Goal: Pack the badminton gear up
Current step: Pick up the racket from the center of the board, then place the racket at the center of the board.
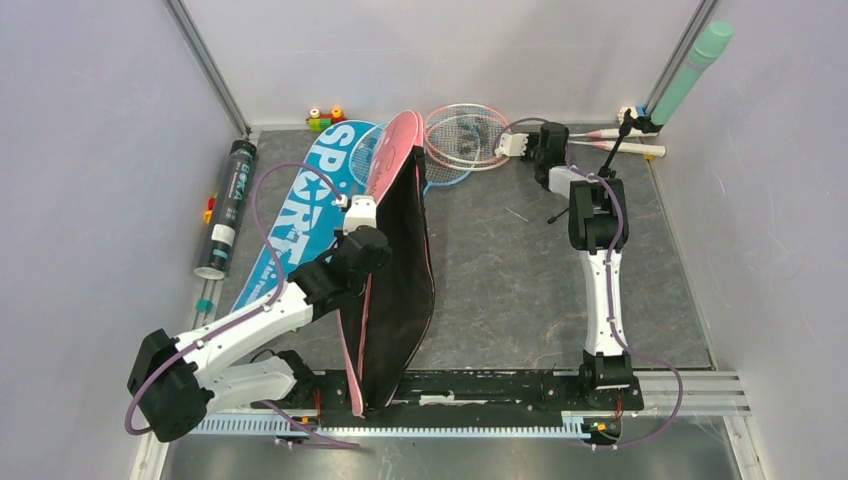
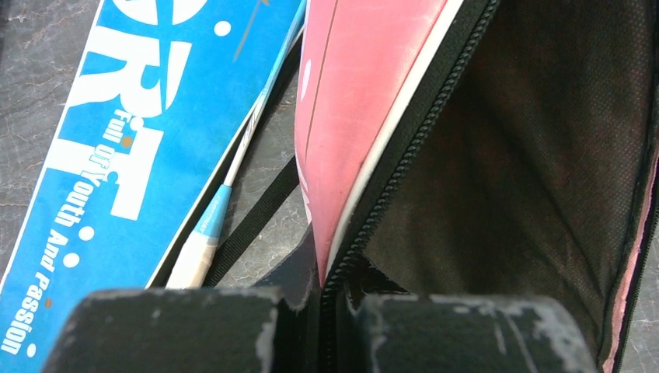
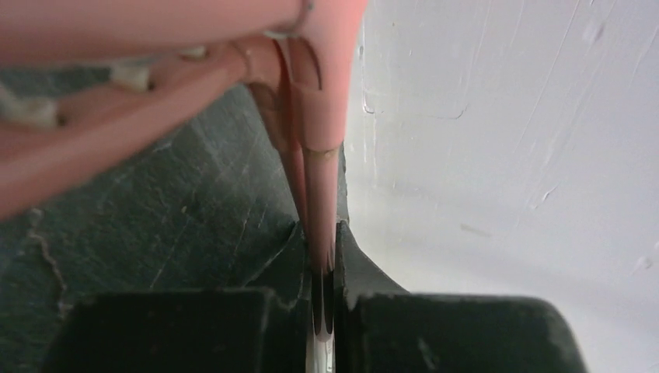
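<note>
Pink bag: stood on edge in the middle of the table, unzipped and gaping, with black lining showing inside.
Left gripper: fingers pressed together on the pink bag's zip edge, holding that side up.
Blue bag: flat on the table just left of the pink bag, "SPORT" face up; I can't tell what it holds.
Blue racket: its shaft lies in the open along the blue bag's right edge, in the gap beside the pink bag.
Right gripper: pinching the thin shaft of the pink racket.
Pink racket: on the table at the far wall, in neither bag.
Dark tube: on its side by the left wall, beside the blue bag; contents hidden from me.
</note>
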Robot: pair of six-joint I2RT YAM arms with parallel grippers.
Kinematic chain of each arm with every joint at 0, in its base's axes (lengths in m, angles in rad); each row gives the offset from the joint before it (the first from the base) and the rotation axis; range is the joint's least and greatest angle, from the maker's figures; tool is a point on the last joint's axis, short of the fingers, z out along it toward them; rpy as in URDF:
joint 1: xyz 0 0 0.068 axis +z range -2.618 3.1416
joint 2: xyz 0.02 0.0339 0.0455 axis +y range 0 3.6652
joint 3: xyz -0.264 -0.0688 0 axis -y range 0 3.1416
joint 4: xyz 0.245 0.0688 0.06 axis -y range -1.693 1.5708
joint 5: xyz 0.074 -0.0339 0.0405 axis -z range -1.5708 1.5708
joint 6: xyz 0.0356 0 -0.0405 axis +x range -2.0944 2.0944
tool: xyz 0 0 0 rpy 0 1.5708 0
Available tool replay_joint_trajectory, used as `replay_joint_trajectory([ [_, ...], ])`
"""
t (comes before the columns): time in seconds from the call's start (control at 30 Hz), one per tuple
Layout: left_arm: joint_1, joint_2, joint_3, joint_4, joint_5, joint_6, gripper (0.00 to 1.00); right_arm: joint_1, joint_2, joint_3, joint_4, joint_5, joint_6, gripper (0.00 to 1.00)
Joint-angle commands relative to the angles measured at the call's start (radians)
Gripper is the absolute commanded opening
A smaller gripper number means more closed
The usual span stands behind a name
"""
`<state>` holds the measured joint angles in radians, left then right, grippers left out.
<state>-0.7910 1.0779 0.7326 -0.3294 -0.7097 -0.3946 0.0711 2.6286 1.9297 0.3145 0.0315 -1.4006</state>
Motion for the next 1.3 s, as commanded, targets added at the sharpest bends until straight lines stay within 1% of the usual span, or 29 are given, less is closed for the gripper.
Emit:
replay_joint_trajectory([
  [0.0, 0.004, -0.011, 0.065, 0.01, -0.057, 0.016, 0.02, 0.005, -0.035, -0.05, 0.071, -0.14, 0.038, 0.0],
  [0.1, 0.004, -0.049, 0.067, -0.009, -0.059, -0.009, 0.02, 0.028, -0.11, -0.095, 0.144, -0.132, 0.056, 0.0],
  [0.17, 0.004, -0.093, 0.057, -0.014, -0.065, -0.027, 0.02, 0.053, -0.157, -0.095, 0.181, -0.107, 0.092, 0.0],
  [0.3, 0.004, -0.213, 0.027, -0.057, -0.13, -0.108, 0.02, 0.117, -0.26, -0.103, 0.284, -0.068, 0.223, 0.0],
  [0.4, 0.004, -0.317, -0.001, -0.084, -0.158, -0.157, 0.02, 0.177, -0.332, -0.1, 0.319, -0.063, 0.321, 0.0],
  [0.53, 0.004, -0.455, -0.043, -0.103, -0.161, -0.187, 0.02, 0.264, -0.427, -0.101, 0.378, 0.004, 0.506, 0.0],
  [0.6, 0.004, -0.524, -0.07, -0.102, -0.188, -0.185, 0.02, 0.304, -0.485, -0.111, 0.351, 0.022, 0.593, 0.0],
  [0.7, 0.004, -0.58, -0.092, -0.112, -0.195, -0.188, 0.02, 0.356, -0.595, -0.157, 0.309, 0.062, 0.795, 0.0],
  [0.8, 0.004, -0.59, -0.095, -0.124, -0.201, -0.195, 0.02, 0.378, -0.717, -0.164, 0.172, 0.052, 1.074, 0.0],
  [0.87, 0.004, -0.579, -0.092, -0.135, -0.219, -0.212, 0.02, 0.38, -0.797, -0.149, 0.042, -0.023, 1.227, 0.0],
  [0.9, 0.004, -0.57, -0.092, -0.138, -0.225, -0.222, 0.02, 0.38, -0.841, -0.152, -0.024, -0.079, 1.281, 0.0],
  [0.97, 0.004, -0.553, -0.097, -0.125, -0.227, -0.221, 0.02, 0.387, -0.919, -0.153, -0.172, -0.125, 1.365, 0.0],
  [1.0, 0.004, -0.544, -0.104, -0.108, -0.222, -0.218, 0.02, 0.396, -0.959, -0.156, -0.259, -0.127, 1.371, 0.0],
  [1.03, 0.004, -0.537, -0.111, -0.088, -0.215, -0.208, 0.02, 0.407, -0.995, -0.157, -0.335, -0.115, 1.353, 0.0],
  [1.1, 0.004, -0.521, -0.128, -0.032, -0.205, -0.191, 0.02, 0.429, -1.054, -0.147, -0.556, -0.073, 1.319, 0.0],
  [1.17, 0.004, -0.499, -0.144, 0.035, -0.193, -0.159, 0.02, 0.442, -1.107, -0.151, -0.728, -0.068, 1.271, 0.0],
  [1.2, 0.004, -0.48, -0.15, 0.073, -0.182, -0.146, 0.02, 0.443, -1.14, -0.182, -0.789, -0.055, 1.267, 0.0],
  [1.23, 0.005, -0.462, -0.153, 0.106, -0.165, -0.134, 0.02, 0.445, -1.175, -0.238, -0.814, -0.039, 1.27, 0.0],
  [1.27, 0.008, -0.431, -0.154, 0.147, -0.137, -0.125, 0.02, 0.447, -1.218, -0.297, -0.825, 0.012, 1.28, 0.0],
])
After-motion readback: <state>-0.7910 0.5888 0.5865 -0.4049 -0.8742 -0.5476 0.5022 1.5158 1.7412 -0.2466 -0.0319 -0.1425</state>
